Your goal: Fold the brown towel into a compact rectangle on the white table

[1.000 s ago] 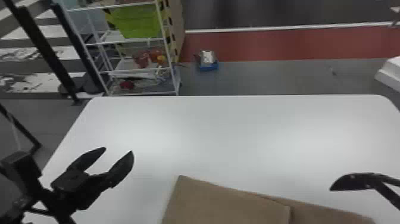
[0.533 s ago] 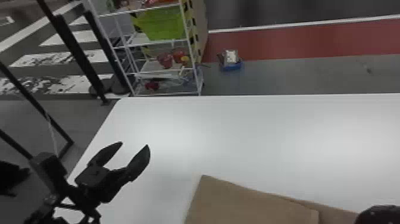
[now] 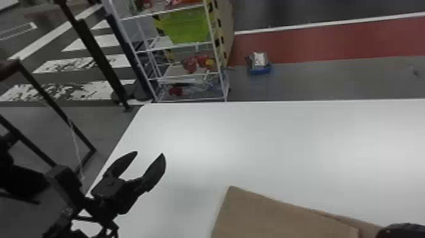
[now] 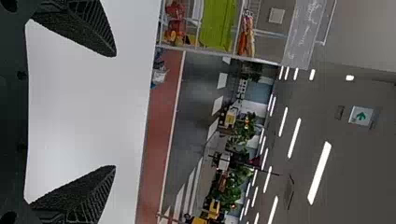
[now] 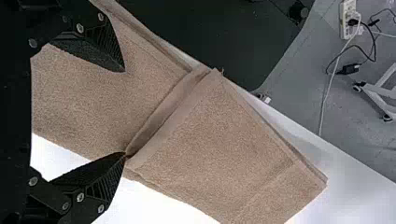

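- Sign: a white panel bearing a green arrow, hung near the ceiling in the left wrist view.
- Right gripper (image 3: 401, 230): at the lower right of the head view. In the right wrist view, the right gripper (image 5: 124, 112) stood wide, its two fingers well apart over the towel.
- Brown towel (image 3: 278, 215): lay partly folded on the worktop, beneath and beyond the right gripper. One fingertip appeared to meet the edge of a raised fold; contact could not be confirmed.
- Left gripper (image 3: 149, 153): stood wide, over the left part of the worktop, well apart from the towel.
- Worktop (image 3: 268, 142): white, smooth, with a rounded far left corner.
- Room: a white rack (image 3: 221, 76) with a green bin (image 3: 189, 28) stood past the far edge; a red strip (image 3: 316, 47) crossed the grey floor. A power strip (image 5: 346, 21) with cables lay on the floor.
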